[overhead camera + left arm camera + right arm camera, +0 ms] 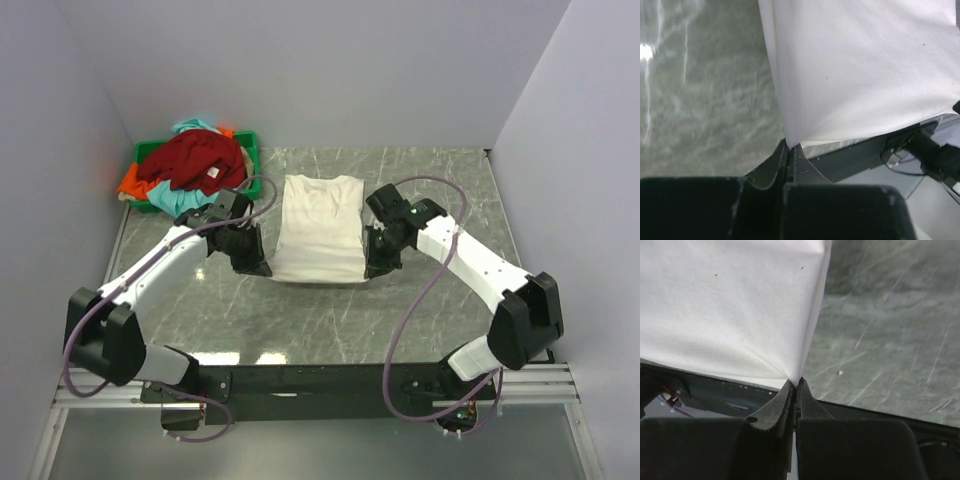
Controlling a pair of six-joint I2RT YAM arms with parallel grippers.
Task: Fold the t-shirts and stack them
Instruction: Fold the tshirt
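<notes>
Marble table (300,320) holds far part of cream-white t-shirt (320,225) flat at centre, left gripper (788,146) and right gripper (795,381) each clamped on a near hem corner, that edge lifted, presumably for folding.

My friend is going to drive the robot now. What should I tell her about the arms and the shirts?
Left gripper: shut on the near left corner of the cream-white t-shirt.
Right gripper: shut on its near right corner.
That shirt lies partly on the marble table, and its sides look folded in.
The dark red t-shirt, teal t-shirt and orange t-shirt are heaped in the green bin.
Done: the side folds on the cream-white one.
Left: fold it end to end, then fold the other three and stack them all.
</notes>
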